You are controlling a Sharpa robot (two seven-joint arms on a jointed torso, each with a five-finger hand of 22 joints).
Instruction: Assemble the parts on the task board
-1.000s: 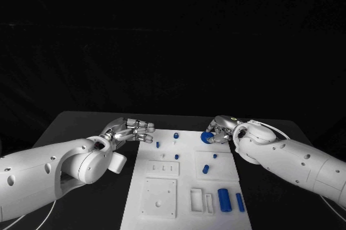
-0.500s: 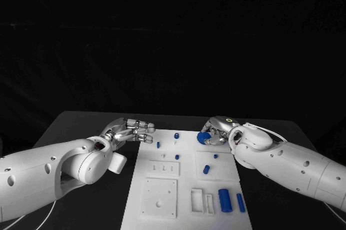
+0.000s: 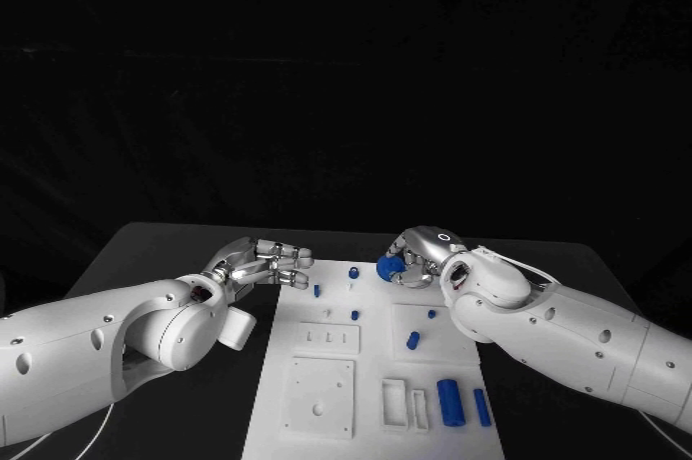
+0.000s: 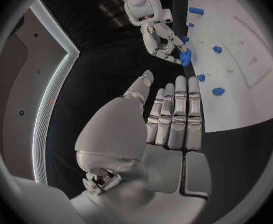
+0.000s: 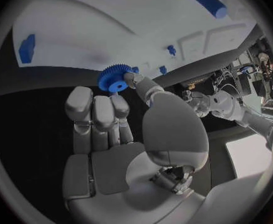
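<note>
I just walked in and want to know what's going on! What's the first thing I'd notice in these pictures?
Probably the right hand pinching a small blue gear above the far end of the white task board. The left hand hovers beside the board's far left corner, holding nothing. Small blue pegs stand on the board, and a bigger blue cylinder lies near its front right corner.

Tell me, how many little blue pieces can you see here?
8, perhaps more hidden. A blue gear is held in the right hand. On the task board: pegs at and, and two cylinders at the near end.
</note>
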